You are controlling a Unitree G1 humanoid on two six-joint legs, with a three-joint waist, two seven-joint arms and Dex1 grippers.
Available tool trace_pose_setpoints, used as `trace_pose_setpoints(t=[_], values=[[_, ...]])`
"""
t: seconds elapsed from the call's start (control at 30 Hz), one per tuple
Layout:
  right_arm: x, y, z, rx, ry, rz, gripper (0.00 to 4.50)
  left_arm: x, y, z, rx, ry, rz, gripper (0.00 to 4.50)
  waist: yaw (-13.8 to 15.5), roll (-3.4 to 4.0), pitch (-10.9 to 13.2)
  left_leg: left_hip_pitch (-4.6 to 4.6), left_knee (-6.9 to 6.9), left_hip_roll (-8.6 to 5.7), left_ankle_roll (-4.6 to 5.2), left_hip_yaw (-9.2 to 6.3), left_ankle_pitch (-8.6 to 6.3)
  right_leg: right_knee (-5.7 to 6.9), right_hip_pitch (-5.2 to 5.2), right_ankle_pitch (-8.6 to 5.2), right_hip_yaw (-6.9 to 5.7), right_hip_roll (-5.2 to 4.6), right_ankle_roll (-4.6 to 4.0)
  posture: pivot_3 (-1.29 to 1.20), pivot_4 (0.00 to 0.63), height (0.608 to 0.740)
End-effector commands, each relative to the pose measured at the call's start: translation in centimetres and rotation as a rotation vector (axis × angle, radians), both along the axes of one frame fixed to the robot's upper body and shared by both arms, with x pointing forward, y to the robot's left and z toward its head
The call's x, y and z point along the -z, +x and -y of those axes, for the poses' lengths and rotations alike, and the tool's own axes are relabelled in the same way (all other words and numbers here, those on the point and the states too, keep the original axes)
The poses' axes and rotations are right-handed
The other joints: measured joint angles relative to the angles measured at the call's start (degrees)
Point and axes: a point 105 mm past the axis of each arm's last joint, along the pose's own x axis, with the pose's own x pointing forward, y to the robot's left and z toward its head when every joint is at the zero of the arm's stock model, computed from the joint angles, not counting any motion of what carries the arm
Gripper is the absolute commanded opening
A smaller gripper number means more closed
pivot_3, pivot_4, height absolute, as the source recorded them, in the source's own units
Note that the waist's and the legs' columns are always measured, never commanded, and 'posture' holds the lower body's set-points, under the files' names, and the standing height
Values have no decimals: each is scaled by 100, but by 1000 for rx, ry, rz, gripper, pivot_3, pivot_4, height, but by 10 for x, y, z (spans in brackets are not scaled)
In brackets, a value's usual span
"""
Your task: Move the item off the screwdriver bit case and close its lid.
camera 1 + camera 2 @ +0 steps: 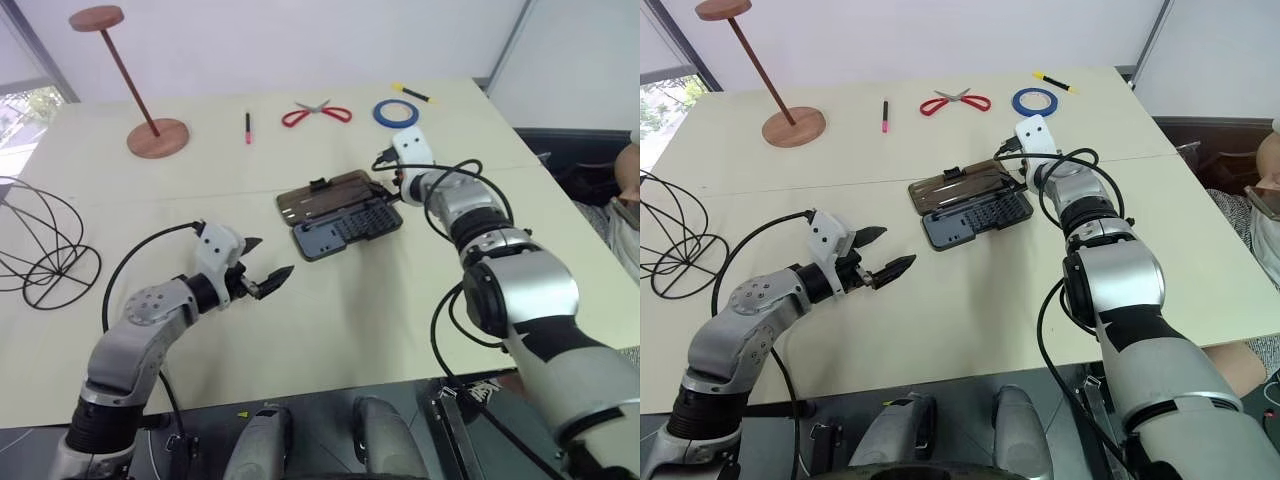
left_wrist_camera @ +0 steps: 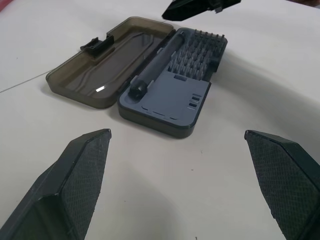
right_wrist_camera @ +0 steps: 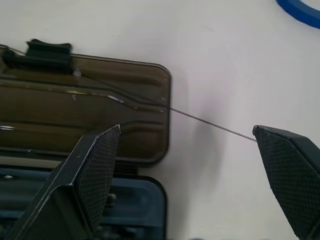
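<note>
The table (image 1: 330,330) carries the wire sphere (image 1: 35,245) at its left edge, well apart from the screwdriver bit case (image 1: 345,228) near the middle. The lid (image 1: 322,196) lies flung flat toward the far edge, probably light, stiff and slick; its latch tab (image 2: 96,44) offers purchase. The right gripper (image 3: 192,172) hovers spread wide over the lid's end; the left gripper (image 1: 883,259) waits agape nearby.

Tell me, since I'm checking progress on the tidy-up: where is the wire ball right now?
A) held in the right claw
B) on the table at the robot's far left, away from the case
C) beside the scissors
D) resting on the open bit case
B: the wire ball sits on the table at the robot's far left, well apart from the open bit case.
</note>
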Motion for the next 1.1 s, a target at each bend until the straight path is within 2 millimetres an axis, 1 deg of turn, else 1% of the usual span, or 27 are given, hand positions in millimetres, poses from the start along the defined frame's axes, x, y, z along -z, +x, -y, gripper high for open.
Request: trace_pose_setpoints(t=[0.03,0.17,0.27,0.3,0.33,0.4,0.43,0.53,0.6,0.77,0.83,0.9,0.97,1.07,1.1], values=[[-15,3,-8,-13,9,50,4423,-14,-1,-2,-13,2,67,4500,0,0,0,0,0,0,0,0,0,0,0,0,0,0,0,0,150,740],[-5,2,-9,0,4,36,4423,-15,-2,-5,-35,11,81,4500,0,0,0,0,0,0,0,0,0,0,0,0,0,0,0,0,150,740],[-1,2,-8,17,13,31,4423,-18,-3,-7,-55,14,94,4500,3,0,0,0,1,0,0,0,0,0,0,0,0,0,0,0,150,740],[1,2,-7,29,17,27,4191,-18,-3,-7,-63,15,98,4500,2,0,0,0,1,0,0,0,0,0,0,0,1,-1,0,0,150,740],[3,2,-5,39,18,22,3901,-18,-4,-8,-70,16,101,4500,3,0,0,0,1,0,0,0,0,0,0,0,1,0,0,0,150,740],[8,1,-1,61,20,12,3136,-19,-5,-9,-84,17,106,4500,2,0,0,0,1,0,0,0,0,0,0,0,1,-1,0,0,150,740],[11,0,1,68,21,5,2542,-20,-6,-10,-93,17,109,4500,2,1,0,0,1,0,0,0,0,0,0,0,1,-1,0,0,150,740],[18,-1,4,80,18,-9,986,-21,-8,-13,-116,23,115,4500,2,1,0,0,0,0,0,0,0,0,0,0,1,0,0,0,150,740],[22,-2,5,85,16,-16,26,-21,-10,-14,-127,25,117,4500,2,0,0,0,1,0,0,0,0,1,0,0,1,0,0,0,150,740],[27,-3,5,87,16,-23,26,-23,-11,-16,-142,32,123,4500,6,1,-1,1,3,0,0,0,0,3,2,0,1,0,0,0,150,740],[22,-2,2,66,7,-2,26,-25,-9,-18,-150,30,130,4500,4,1,-1,1,5,0,0,0,0,3,2,0,1,0,0,0,150,740],[12,0,-5,13,24,39,26,-27,-6,-20,-159,26,134,4500,2,1,-1,1,4,0,0,0,0,3,2,0,1,0,0,0,150,740],[6,1,-7,-8,3,65,26,-28,-3,-22,-169,23,135,4500,1,1,0,1,3,0,0,1,0,3,2,0,1,0,0,0,150,740],[-14,2,-17,-72,59,112,859,-31,8,-27,-187,21,143,4500,2,1,0,1,4,0,0,1,0,4,2,0,1,0,0,0,150,740],[-23,3,-21,-94,72,142,1290,-32,12,-27,-185,22,147,4500,2,2,0,1,4,-1,-1,1,0,4,2,0,1,0,0,0,150,740]])
